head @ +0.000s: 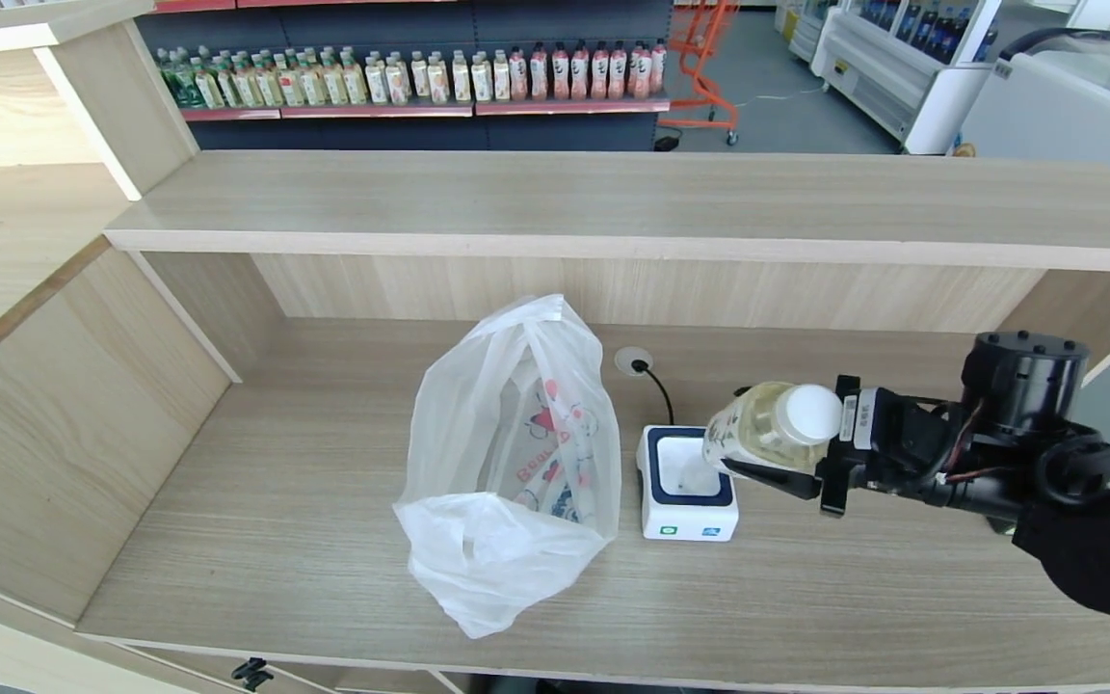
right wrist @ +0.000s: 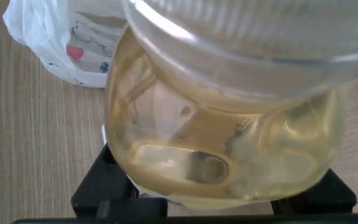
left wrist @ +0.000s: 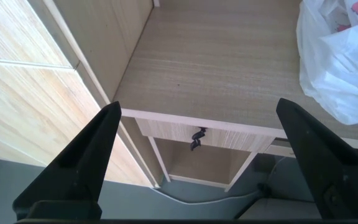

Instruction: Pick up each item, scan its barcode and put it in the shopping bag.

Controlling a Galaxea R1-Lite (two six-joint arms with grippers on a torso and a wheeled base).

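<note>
One bottle [head: 757, 429] is clamped, tilted, in the right hand [head: 801, 451] above the scanner [head: 688, 487], just beside the shopping bag [head: 507, 463] on the surface [head: 304, 540]. Left wrist view: the left hand [left wrist: 197, 109] is spread wide, empty. Right wrist view: dark fingers [right wrist: 101, 186] flank the bottle [right wrist: 222, 124].
</note>
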